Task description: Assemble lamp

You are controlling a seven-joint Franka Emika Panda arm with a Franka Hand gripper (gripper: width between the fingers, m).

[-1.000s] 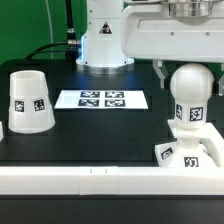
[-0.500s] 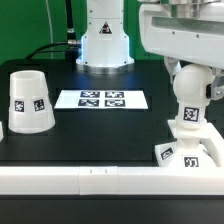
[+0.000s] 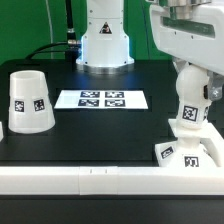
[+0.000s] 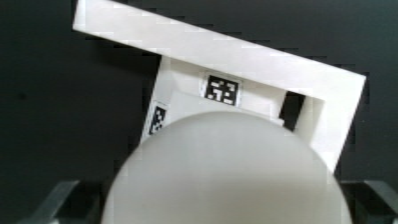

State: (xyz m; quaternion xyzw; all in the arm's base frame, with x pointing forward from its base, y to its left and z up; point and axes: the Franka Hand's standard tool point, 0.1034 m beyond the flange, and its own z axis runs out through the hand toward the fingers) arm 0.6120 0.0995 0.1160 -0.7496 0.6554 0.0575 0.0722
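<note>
The matte black worktop [image 3: 110, 135] carries few things. A white tapered cup-shaped plastic shade [image 3: 30, 102] stands mouth down towards the exterior view's left, black-and-white square tags on its side. The marker board [image 3: 101, 99] lies flat near the middle, well apart from the shade. A raised white plastic base [image 3: 190, 153] with sloping sides and tags rests near the front on the exterior view's right. A long white rail [image 3: 90, 178] runs along the front edge.

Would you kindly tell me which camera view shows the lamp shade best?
The exterior view: the shade stands whole at that view's left. The wrist view shows none of it, only the bulb and base.
</note>
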